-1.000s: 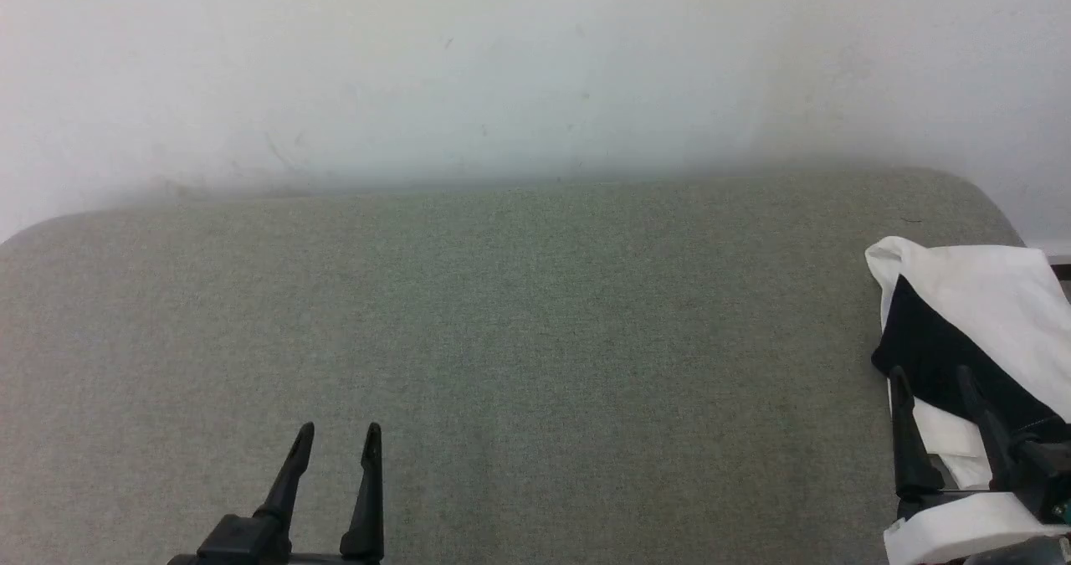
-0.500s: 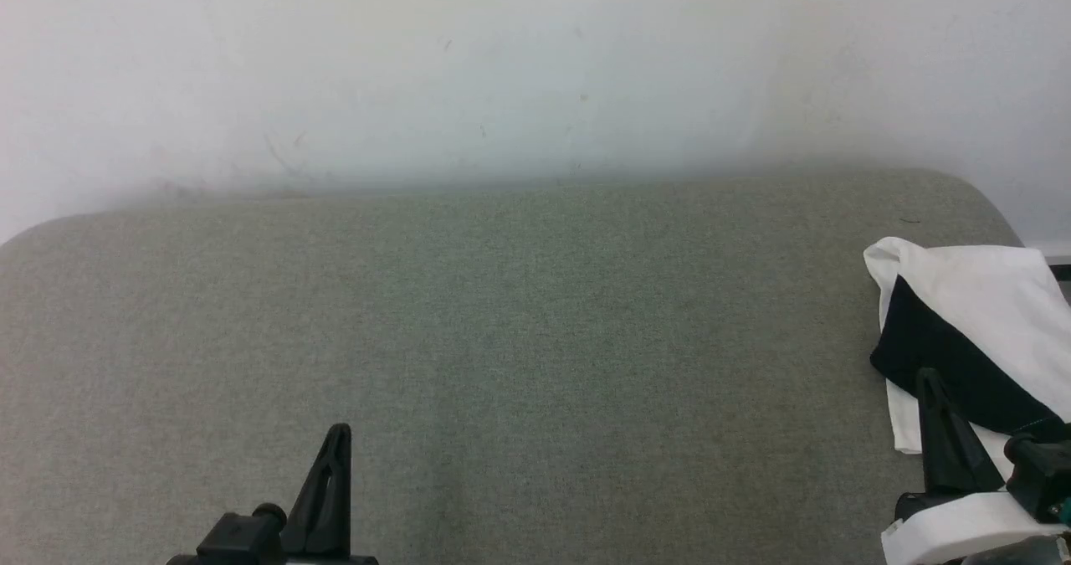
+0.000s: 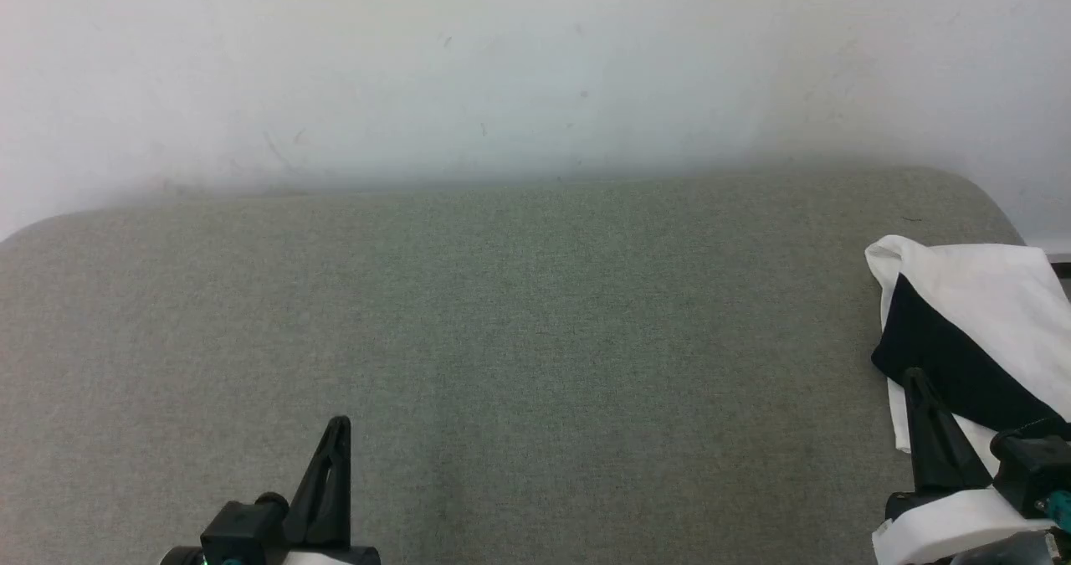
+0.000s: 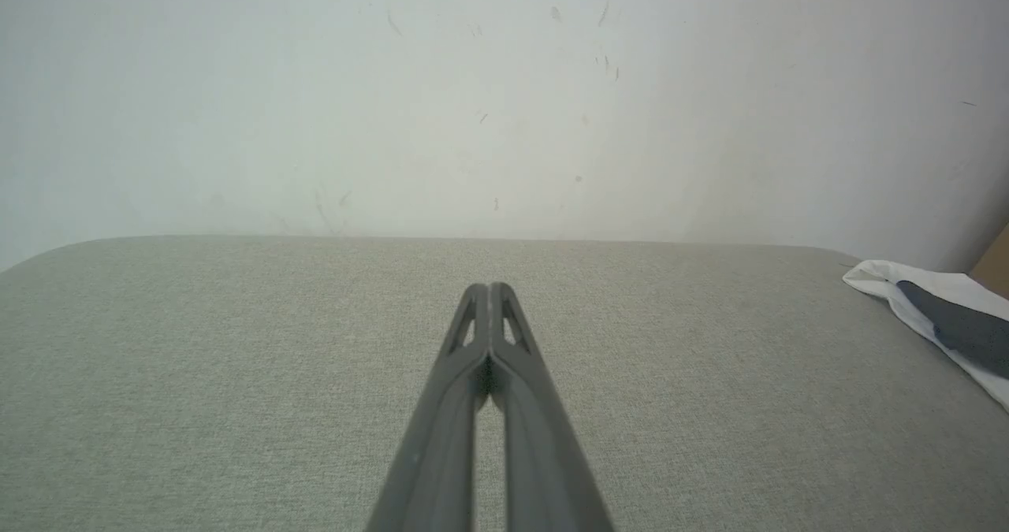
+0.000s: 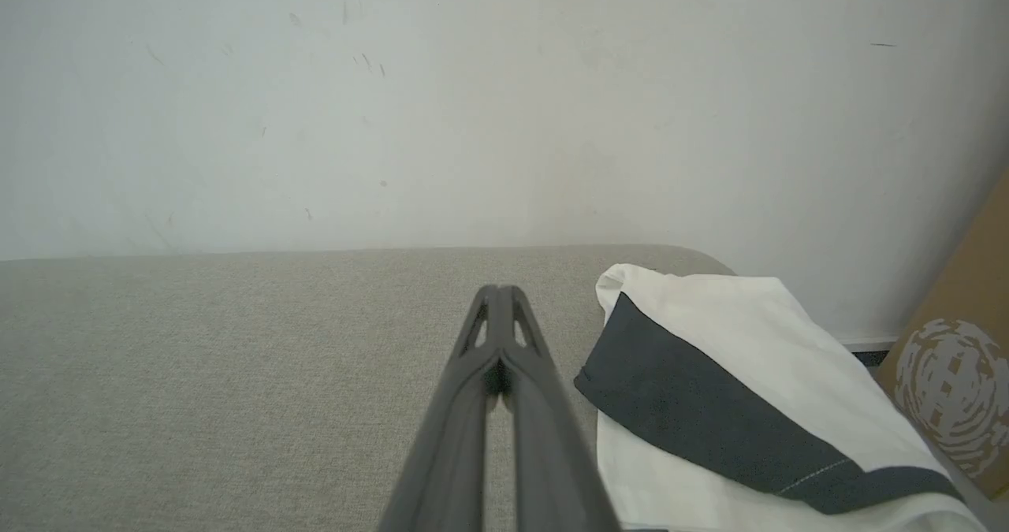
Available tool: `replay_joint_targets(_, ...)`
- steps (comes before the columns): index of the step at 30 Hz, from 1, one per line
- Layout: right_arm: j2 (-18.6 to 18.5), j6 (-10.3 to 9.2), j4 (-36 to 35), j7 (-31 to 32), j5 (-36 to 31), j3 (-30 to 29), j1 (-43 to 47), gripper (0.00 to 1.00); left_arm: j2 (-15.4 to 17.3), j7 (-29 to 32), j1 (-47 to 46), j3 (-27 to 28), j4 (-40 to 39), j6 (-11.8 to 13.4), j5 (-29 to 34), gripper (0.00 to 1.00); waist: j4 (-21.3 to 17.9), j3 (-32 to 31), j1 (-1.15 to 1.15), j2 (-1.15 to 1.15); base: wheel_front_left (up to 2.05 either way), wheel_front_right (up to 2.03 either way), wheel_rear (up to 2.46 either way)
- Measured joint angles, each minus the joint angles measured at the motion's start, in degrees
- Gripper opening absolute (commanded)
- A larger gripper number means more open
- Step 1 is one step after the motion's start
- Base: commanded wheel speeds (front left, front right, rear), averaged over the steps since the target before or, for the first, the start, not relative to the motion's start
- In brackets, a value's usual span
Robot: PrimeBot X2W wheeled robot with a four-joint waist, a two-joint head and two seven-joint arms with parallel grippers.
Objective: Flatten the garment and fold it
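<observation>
The garment (image 3: pixel 979 297), white with a black sleeve across it, lies folded at the right end of the grey-green cushioned surface (image 3: pixel 519 322); it also shows as the garment (image 5: pixel 733 390) and the garment (image 4: pixel 938 311). My right gripper (image 3: pixel 916 377) is shut and empty, its tips by the garment's left edge over the black band. In the right wrist view the right gripper (image 5: pixel 498 289) hovers just left of the fold, apart from it. My left gripper (image 3: pixel 339 424) is shut with nothing in it, low at the front left; its tips meet at the left gripper (image 4: pixel 489 286).
A scuffed white wall (image 3: pixel 535 63) rises behind the cushion. A brown cardboard box (image 5: pixel 954 374) with a pale printed swirl stands past the cushion's right end. The surface's rounded right corner (image 3: pixel 987 201) drops off close to the garment.
Both grippers went from open a second ago to shut. The right gripper drew slightly back from the garment, which stayed in place.
</observation>
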Motion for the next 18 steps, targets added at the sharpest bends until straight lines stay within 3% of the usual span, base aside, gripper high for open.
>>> replay_joint_targets(18,0.0,0.0,-0.35,1.52,-0.73,1.15,-0.85,0.0,-0.64,2.14,-1.39,1.22,0.25,-0.05,2.03,0.0,0.06,0.35,0.0,0.0,0.0,0.0,0.0)
